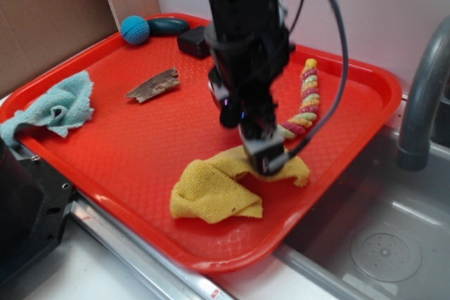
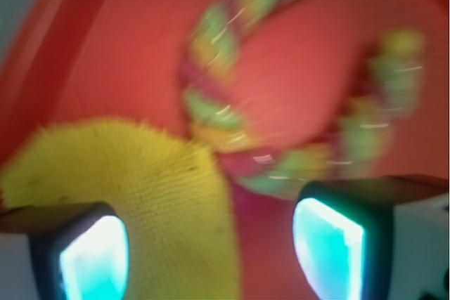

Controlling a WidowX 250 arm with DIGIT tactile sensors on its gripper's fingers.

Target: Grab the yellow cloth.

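Near the front right of the red plastic tray (image 1: 84, 68), the mustard-yellow terry cloth (image 1: 214, 191) lies crumpled, and the black robot arm comes down so that its fingers (image 1: 266, 163) come near, but do not yet touch, the cloth's raised far fold, probably because a bunched ridge gives soft fabric something to pinch. From the exterior view the fingers are dark and blurred against the red tray beyond the cloth, so whether they have closed is not clear there. The wrist view fills that in: the two pads stand apart, released, with the yellow cloth (image 2: 140, 194) running up between and beside the left pad (image 2: 91, 258), not yet squeezed. It also shows the twisted yellow, pink and green rope toy (image 2: 281, 152) lying just beyond the cloth, close enough to be caught by mistake. Only the exterior view shows the light blue-teal cloth (image 1: 60, 107), well apart at the tray's left.
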